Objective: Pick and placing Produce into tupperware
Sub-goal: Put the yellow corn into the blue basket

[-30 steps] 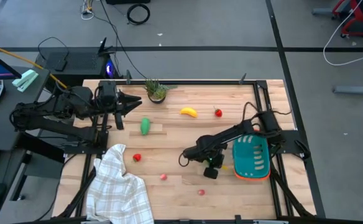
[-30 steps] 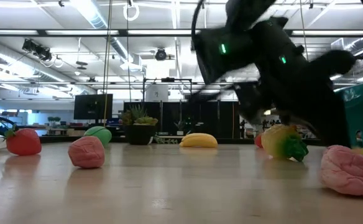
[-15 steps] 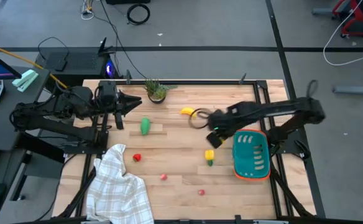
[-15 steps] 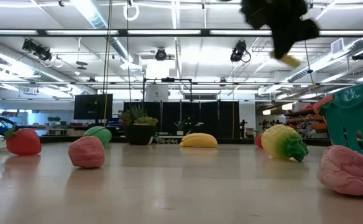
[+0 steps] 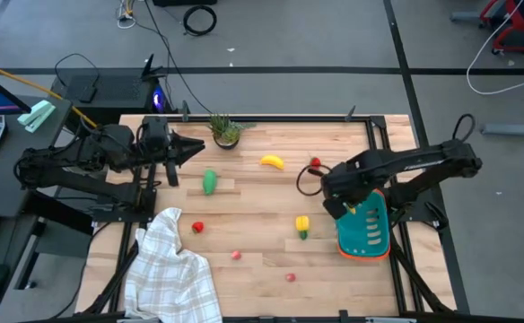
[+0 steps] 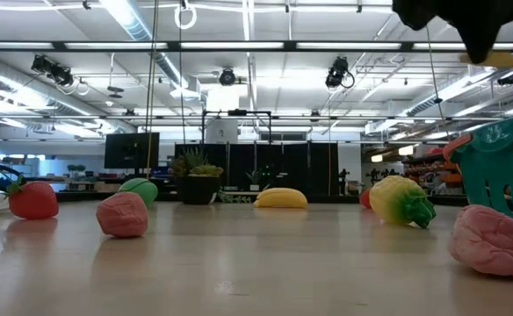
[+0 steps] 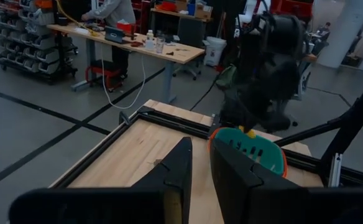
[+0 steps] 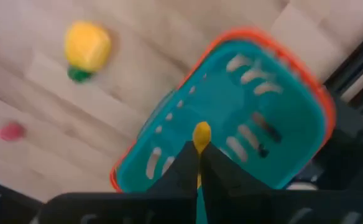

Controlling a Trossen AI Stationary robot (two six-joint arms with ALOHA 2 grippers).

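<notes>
My right gripper (image 5: pixel 347 208) hangs high above the teal tub with the orange rim (image 5: pixel 374 254), shut on a small yellow piece (image 8: pixel 201 134). That piece also shows in the low view (image 6: pixel 501 60). On the table lie the yellow banana (image 5: pixel 272 161), the green oblong vegetable (image 5: pixel 209 181), the yellow pepper (image 5: pixel 302 225) and several small red fruits, one beside the banana (image 5: pixel 315 162). My left gripper (image 5: pixel 197 145) waits near the table's far left, fingers a narrow gap apart, touching nothing. My right gripper pinches the small yellow piece between its two fingertips (image 8: pixel 192 163), and its far end (image 8: pixel 201 130) sticks out past them. The fingers point down from above. The piece is lifted clear and hangs over the inside of the tub (image 8: pixel 281 56).
A small potted plant (image 5: pixel 225 130) stands at the far edge. A white checked cloth (image 5: pixel 172 269) lies bunched at the near left corner. Red fruits (image 5: pixel 197 227) (image 5: pixel 236 255) (image 5: pixel 291 277) dot the near half. A dark frame rail runs along the table's right side beside the tub.
My right gripper rose from the table beside the tub's left side with the small yellow piece in it. It swung up toward the far edge near the banana, then came back right over the tub. The pepper stays where it was.
</notes>
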